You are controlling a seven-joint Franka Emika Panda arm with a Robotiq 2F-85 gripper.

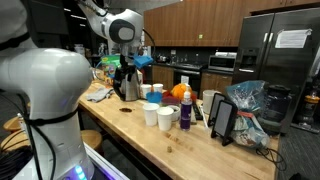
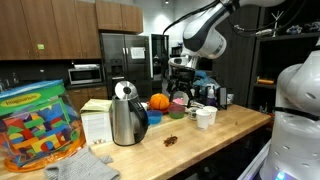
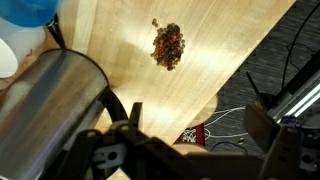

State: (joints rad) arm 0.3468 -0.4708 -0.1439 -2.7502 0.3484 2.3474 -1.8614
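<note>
My gripper (image 3: 197, 125) is open and empty; its two dark fingers frame the counter edge and the floor below. A steel kettle (image 3: 50, 105) fills the lower left of the wrist view, close beside the left finger. A small pile of reddish and green crumbs (image 3: 168, 45) lies on the wooden counter (image 3: 215, 40) ahead. In both exterior views the gripper (image 1: 128, 64) (image 2: 180, 72) hangs above the counter near the kettle (image 1: 127, 86) (image 2: 127, 118), with the crumbs (image 2: 173, 140) in front.
White cups (image 1: 152, 114) (image 2: 205, 117), an orange (image 1: 178, 93) (image 2: 159, 101), a black stand (image 1: 222, 118) and a blue bag (image 1: 245, 100) crowd the counter. A bag of coloured blocks (image 2: 35, 125), a carton (image 2: 95, 122) and a cloth (image 2: 85, 165) sit beyond the kettle.
</note>
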